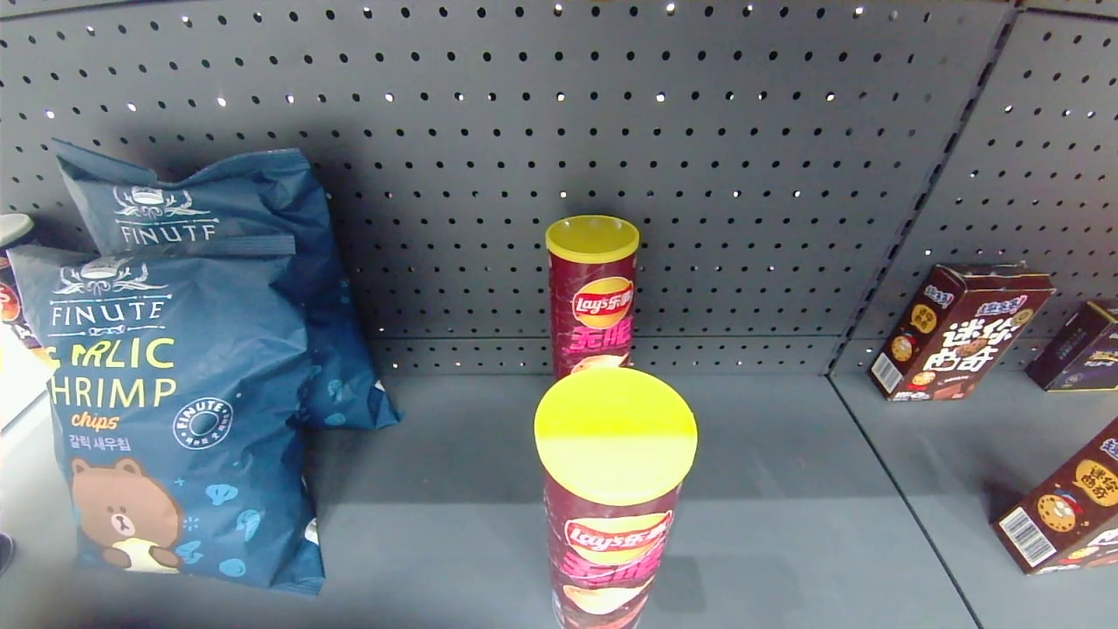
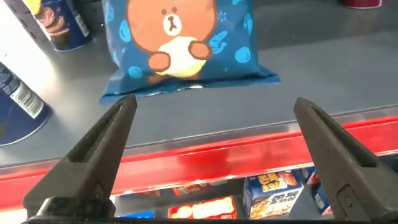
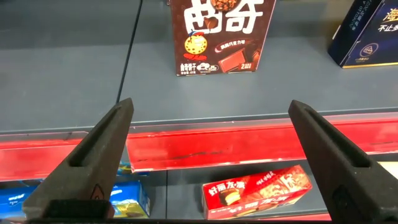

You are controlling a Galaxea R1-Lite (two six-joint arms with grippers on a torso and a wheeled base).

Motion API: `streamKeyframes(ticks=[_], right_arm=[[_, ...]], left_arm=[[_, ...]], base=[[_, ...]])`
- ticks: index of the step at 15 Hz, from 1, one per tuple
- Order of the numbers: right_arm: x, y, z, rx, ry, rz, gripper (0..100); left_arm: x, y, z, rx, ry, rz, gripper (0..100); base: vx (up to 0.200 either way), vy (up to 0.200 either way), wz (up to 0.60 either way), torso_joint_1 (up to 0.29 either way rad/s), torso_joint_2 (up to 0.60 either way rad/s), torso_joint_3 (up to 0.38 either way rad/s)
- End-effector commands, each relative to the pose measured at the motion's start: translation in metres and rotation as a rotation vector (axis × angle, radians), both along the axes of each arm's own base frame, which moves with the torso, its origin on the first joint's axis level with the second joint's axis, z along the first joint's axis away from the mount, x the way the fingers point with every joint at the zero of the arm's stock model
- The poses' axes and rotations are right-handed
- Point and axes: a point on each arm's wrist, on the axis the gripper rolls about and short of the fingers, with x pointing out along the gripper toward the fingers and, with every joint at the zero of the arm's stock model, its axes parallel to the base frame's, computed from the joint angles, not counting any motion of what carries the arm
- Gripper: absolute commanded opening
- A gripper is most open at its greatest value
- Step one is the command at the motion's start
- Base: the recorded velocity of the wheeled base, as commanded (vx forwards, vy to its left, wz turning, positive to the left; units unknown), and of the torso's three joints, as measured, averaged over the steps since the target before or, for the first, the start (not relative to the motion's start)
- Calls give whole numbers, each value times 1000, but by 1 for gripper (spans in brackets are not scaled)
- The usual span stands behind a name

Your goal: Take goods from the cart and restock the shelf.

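On the grey shelf board two maroon chip cans with yellow lids stand one behind the other: the front can near the edge, the back can against the pegboard. My left gripper is open and holds nothing. It hovers just outside the shelf's red front strip, facing a blue bear-print chip bag. My right gripper is open too, with nothing between its fingers. It hangs outside the red strip, facing a brown cookie box.
Two blue chip bags lean at the shelf's left. Brown cookie boxes and a dark blue box fill the right bay. Bare board lies on either side of the cans. A lower shelf holds boxed goods.
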Motion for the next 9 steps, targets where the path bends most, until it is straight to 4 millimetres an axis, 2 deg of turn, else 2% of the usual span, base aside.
streamKeyframes(ticks=[1, 6, 8, 9], right_arm=[[0, 0, 0, 0, 0, 0, 100], [0, 0, 0, 0, 0, 0, 100], [0, 0, 0, 0, 0, 0, 100], [0, 0, 0, 0, 0, 0, 100]], left_arm=[[0, 0, 0, 9, -3, -11, 100], [0, -1, -5, 28, 39, -26, 100], [0, 1, -7, -45, 66, 62, 100], [0, 4, -7, -82, 64, 179, 100]], base=[[0, 0, 0, 0, 0, 0], [0, 0, 0, 0, 0, 0], [0, 0, 0, 0, 0, 0], [0, 0, 0, 0, 0, 0]])
